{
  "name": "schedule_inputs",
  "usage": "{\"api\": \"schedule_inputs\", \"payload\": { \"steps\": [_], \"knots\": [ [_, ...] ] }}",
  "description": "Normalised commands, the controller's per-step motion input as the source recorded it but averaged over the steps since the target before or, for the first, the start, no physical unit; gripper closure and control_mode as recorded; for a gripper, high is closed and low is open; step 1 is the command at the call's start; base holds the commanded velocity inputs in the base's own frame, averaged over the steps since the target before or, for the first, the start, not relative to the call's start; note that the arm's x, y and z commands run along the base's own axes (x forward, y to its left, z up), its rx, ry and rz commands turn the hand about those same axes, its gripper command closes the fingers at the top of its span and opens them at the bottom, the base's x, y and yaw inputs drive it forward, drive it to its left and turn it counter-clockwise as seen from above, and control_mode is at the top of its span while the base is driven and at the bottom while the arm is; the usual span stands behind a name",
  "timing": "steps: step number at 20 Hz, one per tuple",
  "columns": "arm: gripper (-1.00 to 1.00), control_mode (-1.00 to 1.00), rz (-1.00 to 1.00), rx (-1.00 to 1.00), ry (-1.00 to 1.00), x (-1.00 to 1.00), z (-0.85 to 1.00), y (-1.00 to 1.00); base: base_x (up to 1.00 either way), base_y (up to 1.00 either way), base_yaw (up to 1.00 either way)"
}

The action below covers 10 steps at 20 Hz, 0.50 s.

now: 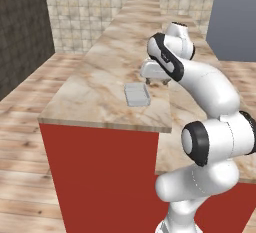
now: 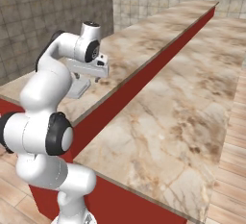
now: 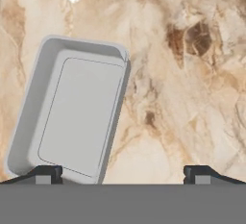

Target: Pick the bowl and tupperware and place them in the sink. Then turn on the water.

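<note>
One tupperware (image 1: 137,95) lies flat on the marble surface (image 1: 100,82), near its front edge, open side up and empty. Just beyond it the fingers (image 1: 159,81) hang above the surface, spread wide, holding and touching nothing. From the hand, the tupperware (image 3: 72,110) sits toward one fingertip (image 3: 44,172).

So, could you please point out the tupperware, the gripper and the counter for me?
tupperware (image 3: 77,110), hand view, on its flat inner floor.
gripper (image 3: 124,174), hand view, midway between its open fingertips.
counter (image 1: 95,77), left base view, on bare marble left of the container.
</note>
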Motion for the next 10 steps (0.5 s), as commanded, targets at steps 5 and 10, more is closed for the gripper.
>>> {"api": "schedule_inputs", "payload": {
  "steps": [5,10],
  "knots": [
    [-1.00,-1.00,0.00,-0.12,0.00,-0.08,0.00,0.25,0.00,0.00,0.00],
    [-1.00,-1.00,0.00,-0.06,0.00,-0.01,-0.13,0.23,0.00,0.00,0.00]
  ]
}}
